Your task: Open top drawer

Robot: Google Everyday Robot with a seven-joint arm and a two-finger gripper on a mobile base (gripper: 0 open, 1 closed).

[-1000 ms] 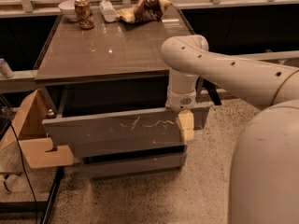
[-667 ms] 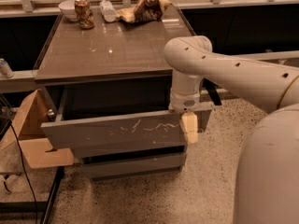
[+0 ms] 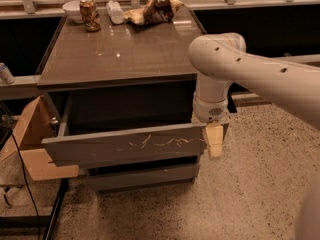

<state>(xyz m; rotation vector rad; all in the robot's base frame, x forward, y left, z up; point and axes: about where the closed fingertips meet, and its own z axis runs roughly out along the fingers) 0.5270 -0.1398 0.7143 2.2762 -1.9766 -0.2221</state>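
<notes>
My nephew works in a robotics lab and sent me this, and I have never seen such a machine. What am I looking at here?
The thick white tube coming in from the right is a robot arm, part of a machine with two arms. The tan piece at its end is its tool, which is at the right end of the top drawer. I cannot tell whether it grips the drawer. That scratched grey drawer stands pulled out, and a lower drawer sits further in. The one camera looks down on the cabinet from the front. At the back of the cabinet top are a bowl, a can, a bottle and a crumpled bag.
</notes>
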